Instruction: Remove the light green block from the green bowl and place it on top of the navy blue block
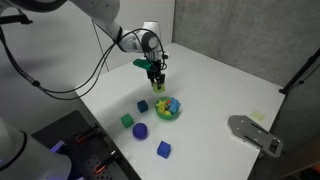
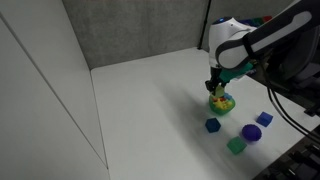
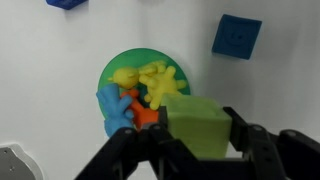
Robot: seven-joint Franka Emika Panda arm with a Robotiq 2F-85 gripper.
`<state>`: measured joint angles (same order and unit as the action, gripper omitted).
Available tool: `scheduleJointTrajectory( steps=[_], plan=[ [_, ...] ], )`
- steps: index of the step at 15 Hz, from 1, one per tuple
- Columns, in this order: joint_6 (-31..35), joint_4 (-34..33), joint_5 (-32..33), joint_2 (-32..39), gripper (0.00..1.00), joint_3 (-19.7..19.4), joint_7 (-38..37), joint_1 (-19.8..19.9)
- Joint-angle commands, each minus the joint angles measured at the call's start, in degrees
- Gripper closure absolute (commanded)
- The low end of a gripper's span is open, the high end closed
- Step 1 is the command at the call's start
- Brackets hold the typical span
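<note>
My gripper [image 1: 157,77] is shut on the light green block [image 3: 204,124] and holds it well above the green bowl [image 1: 168,107]. The bowl also shows in an exterior view [image 2: 221,102] and in the wrist view [image 3: 128,66]; it holds yellow, orange and blue toy pieces. In the wrist view the block fills the space between my black fingers [image 3: 200,132]. The navy blue block [image 1: 143,105] sits on the white table beside the bowl. It also shows in an exterior view [image 2: 212,125] and at the upper right of the wrist view [image 3: 237,36].
A darker green cube [image 1: 127,120], a rounded purple piece [image 1: 141,131] and a violet-blue cube [image 1: 164,149] lie on the table [image 1: 210,75] near its front. A grey object [image 1: 255,133] lies at the table's edge beyond the bowl.
</note>
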<state>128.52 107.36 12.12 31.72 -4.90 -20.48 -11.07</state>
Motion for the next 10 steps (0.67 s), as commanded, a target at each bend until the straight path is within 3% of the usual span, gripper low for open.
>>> scheduleJointTrajectory(
  steps=[1,7,10],
  plan=[
    [3.26,6.40,0.26,-4.42,0.68,2.37,3.48,0.62],
    [12.43,17.18,-1.91,-7.42,0.68,4.93,8.08,2.21],
    [13.07,20.22,-5.23,-8.78,0.68,6.65,12.49,4.16]
  ],
)
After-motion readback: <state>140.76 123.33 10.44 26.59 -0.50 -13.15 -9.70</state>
